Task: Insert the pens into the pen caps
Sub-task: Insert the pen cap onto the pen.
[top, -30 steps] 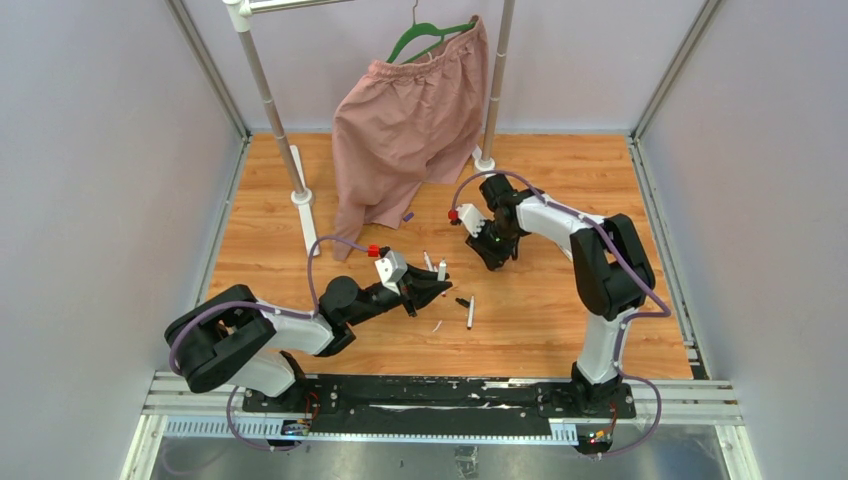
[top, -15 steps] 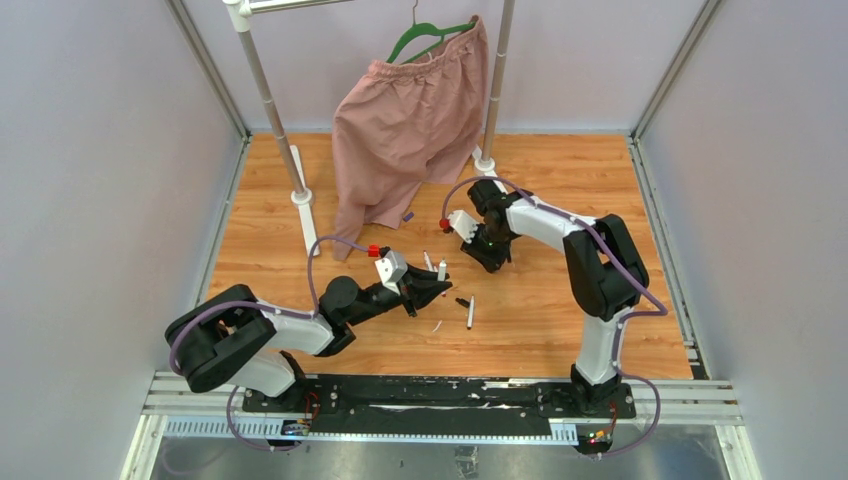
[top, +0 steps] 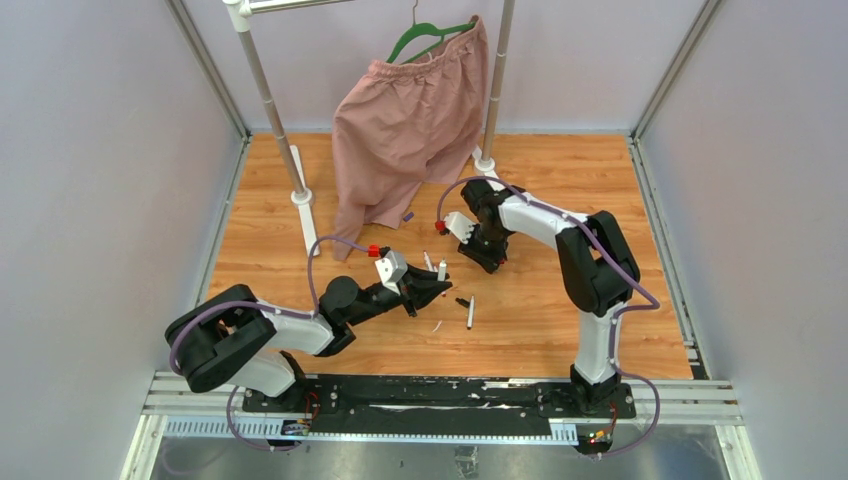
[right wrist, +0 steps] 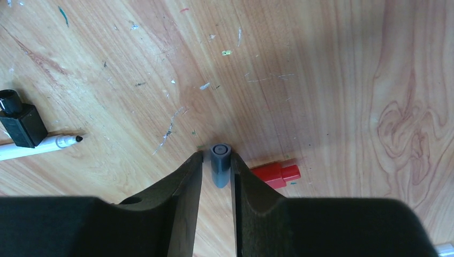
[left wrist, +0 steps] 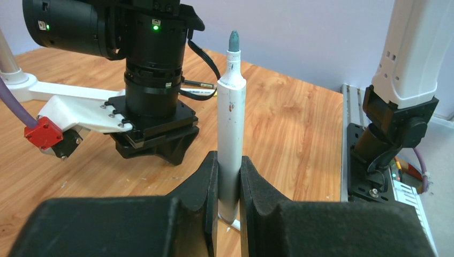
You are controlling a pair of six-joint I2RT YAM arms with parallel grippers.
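Left jaws: clamping nearly shut on the barrel of a white marker pen [left wrist: 231,118], holding it upright, uncapped grey-green tip pointing up.
Right jaws: standing slightly parted, pointing down at the wooden worktop [right wrist: 321,80], straddling a grey pen cap [right wrist: 220,163]; showing a sliver of gap on one side, not clamping.
Red pen cap [right wrist: 275,174]: lying on the worktop just beside the grey pen cap.
Black pen cap [right wrist: 19,120]: lying just beside a second white pen [right wrist: 32,145], black tip uncapped.

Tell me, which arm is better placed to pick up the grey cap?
Right: the right hand straddles the grey cap, while the left hand is full, holding a white pen upright.
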